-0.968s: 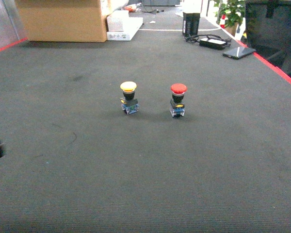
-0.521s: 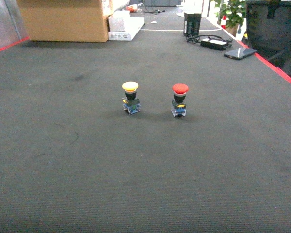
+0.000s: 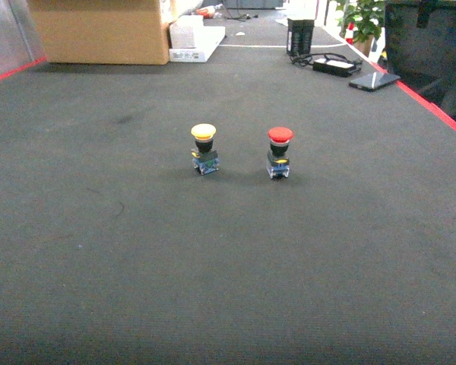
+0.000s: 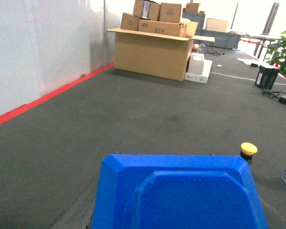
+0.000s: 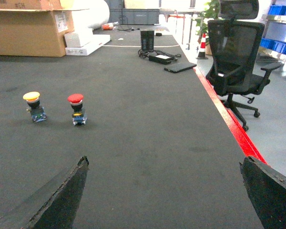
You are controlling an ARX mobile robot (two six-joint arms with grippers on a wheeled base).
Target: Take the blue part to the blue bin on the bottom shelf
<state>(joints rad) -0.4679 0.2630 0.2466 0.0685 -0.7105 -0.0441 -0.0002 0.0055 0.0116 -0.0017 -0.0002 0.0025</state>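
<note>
Two push buttons, the yellow-capped button (image 3: 204, 159) and the red-capped button (image 3: 279, 151), stand upright side by side at mid-frame on the dark mat (image 3: 228, 266). The blue part (image 4: 181, 195) fills the bottom of the left wrist view; the left gripper's fingers are closed on it. The right gripper (image 5: 163, 161) is spread wide with nothing in it.

Dk grey carpet-like table top w/ red edge stripe (image 3: 433, 106), yellow-capped button (image 3: 204, 149), red-capped button (image 3: 279, 152), tan cardboard box (image 3: 99, 30), bright blue part (image 4: 181, 195), black chair (image 5: 238, 52).
</note>
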